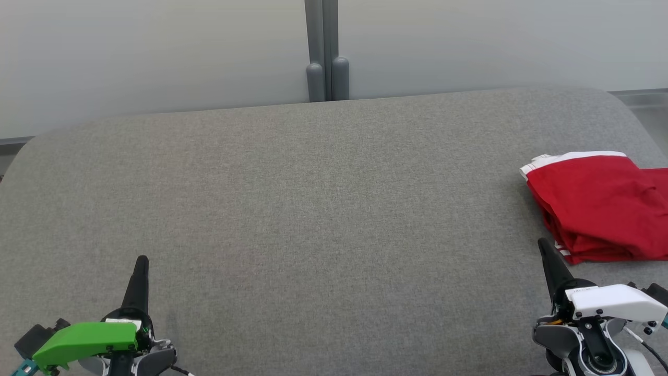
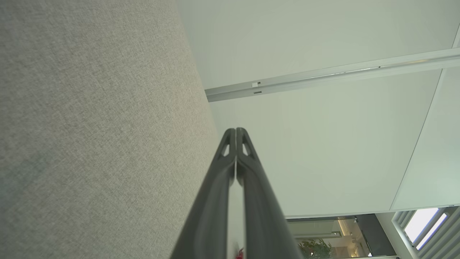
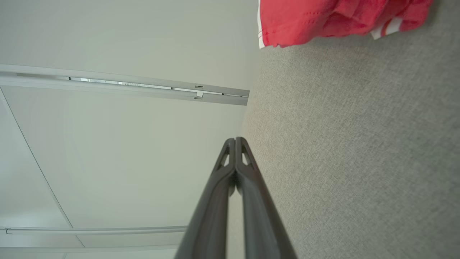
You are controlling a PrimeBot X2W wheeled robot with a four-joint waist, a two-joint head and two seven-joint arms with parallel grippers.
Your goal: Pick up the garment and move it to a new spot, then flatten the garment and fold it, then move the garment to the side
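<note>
A red garment with white trim lies folded in a compact stack at the right edge of the grey fabric surface. Its red edge also hangs along the top of the right wrist view. My right gripper sits at the lower right, shut and empty, its tip just short of the garment's near left corner. At the lower left, far from the garment, my left gripper is shut with nothing in it. In each wrist view the two dark fingers press together, left and right.
The grey fabric surface has rounded far corners and ends at a pale wall with a grey vertical post behind it. A metal rail runs across the wall in the left wrist view.
</note>
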